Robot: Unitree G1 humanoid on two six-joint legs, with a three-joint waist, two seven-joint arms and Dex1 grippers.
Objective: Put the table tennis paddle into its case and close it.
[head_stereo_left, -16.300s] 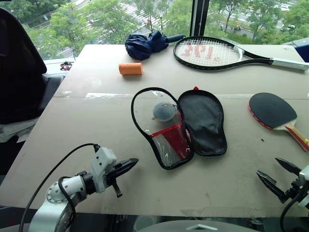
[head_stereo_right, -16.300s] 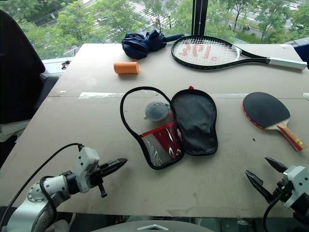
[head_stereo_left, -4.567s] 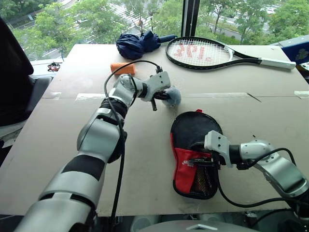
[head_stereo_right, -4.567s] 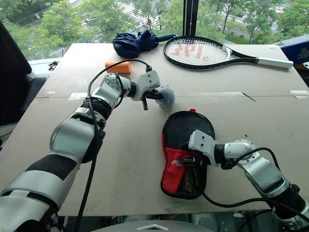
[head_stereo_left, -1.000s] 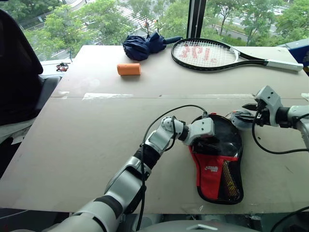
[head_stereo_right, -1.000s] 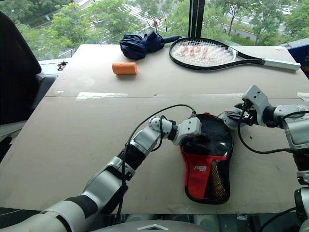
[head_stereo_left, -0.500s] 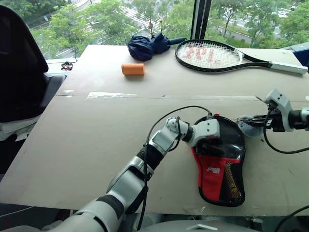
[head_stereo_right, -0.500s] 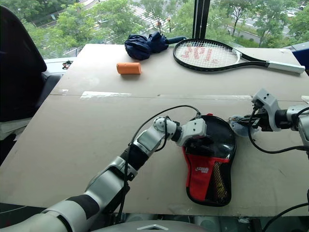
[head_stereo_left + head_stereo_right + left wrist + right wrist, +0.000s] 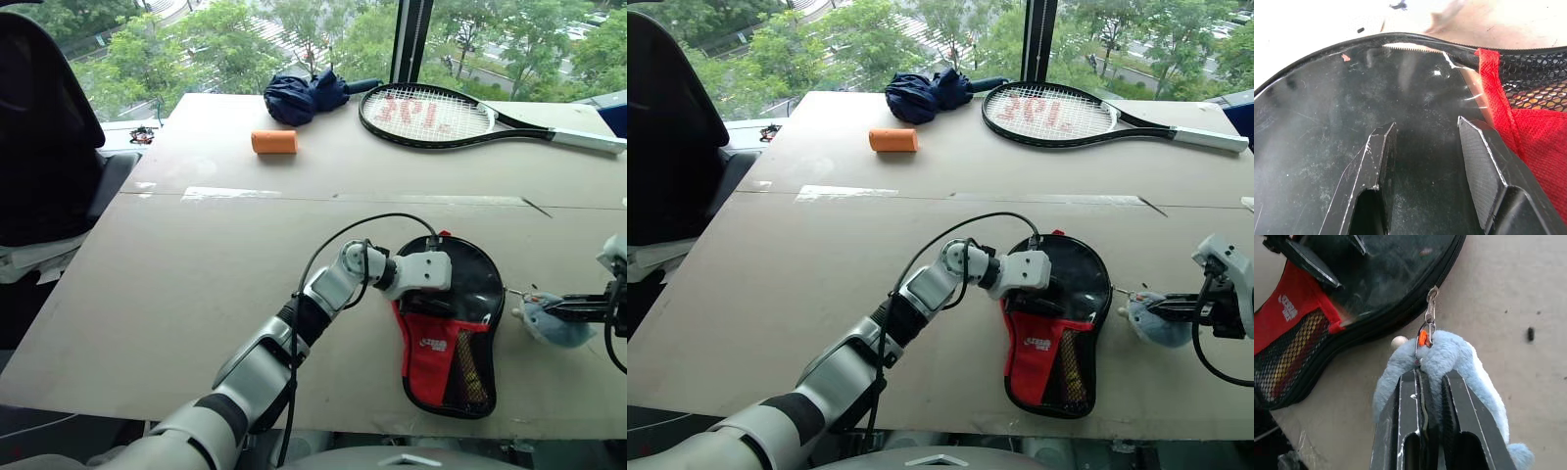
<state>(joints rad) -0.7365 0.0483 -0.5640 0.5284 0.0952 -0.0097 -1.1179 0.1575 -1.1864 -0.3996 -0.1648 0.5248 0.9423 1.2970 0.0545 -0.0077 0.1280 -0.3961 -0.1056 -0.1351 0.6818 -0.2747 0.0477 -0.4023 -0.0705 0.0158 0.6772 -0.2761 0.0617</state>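
Right wrist view: right gripper (image 9: 1422, 382) clamped on fuzzy charm (image 9: 1449, 357), just beside the case (image 9: 1058, 323).
Left gripper (image 9: 1425, 147) fingers apart, resting over the case's glossy face.

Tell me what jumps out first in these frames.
The black and red case lies near the table's front edge, with the left gripper open over its glossy black face. To its right, the right gripper is shut on the fuzzy grey-blue plush charm clipped to the zip.
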